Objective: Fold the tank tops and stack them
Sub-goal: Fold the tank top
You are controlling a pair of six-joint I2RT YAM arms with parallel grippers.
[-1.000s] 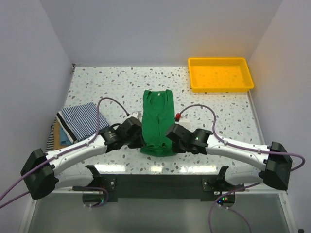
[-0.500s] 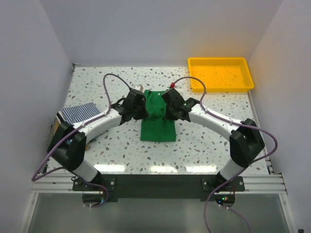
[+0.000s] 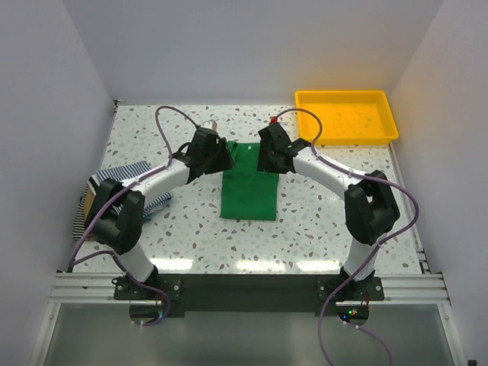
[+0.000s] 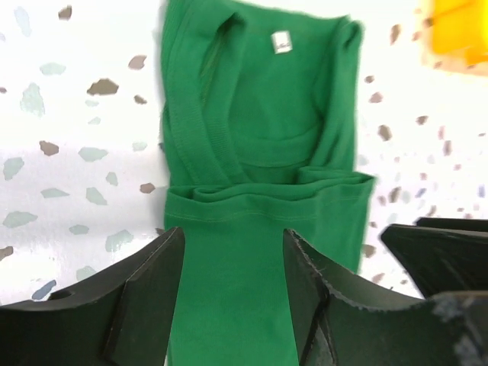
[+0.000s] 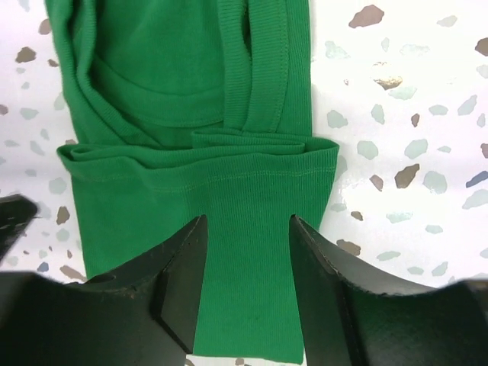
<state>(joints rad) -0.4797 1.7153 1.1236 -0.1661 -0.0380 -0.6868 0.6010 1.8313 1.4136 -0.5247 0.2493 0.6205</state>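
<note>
**Item: green tank top** [image 3: 248, 183] – centre of the frame on the speckled table [image 3: 328, 198]. It is folded lengthwise into a narrow panel, with the hem end doubled up over the body. The fold's loose edge lies just below the neckline.

**Left gripper** [image 4: 232, 252], **right gripper** [image 5: 248, 229] – both sit over the upper end of the top with jaws apart and nothing pinched. Green cloth shows between the fingers.

**Risks, as I judge them**
- The doubled hem edge sits puckered and rolled. A finger dragging across it as the arms lift away could likely peel the fold open.
- The upper layer's right corner overhangs slightly, so a careless regrip may skew the panel.
- Carrying it to the striped tops [image 3: 107, 181] at the left edge by one layer only would let it unfurl.

**Materials**
- Top: soft fine-rib knit, matte, with ribbed bands at neck and armholes and a small white label [image 4: 282, 44].
- Table: hard, glossy terrazzo pattern.
- Yellow tray [image 3: 347, 118]: rigid plastic at upper right.
</note>
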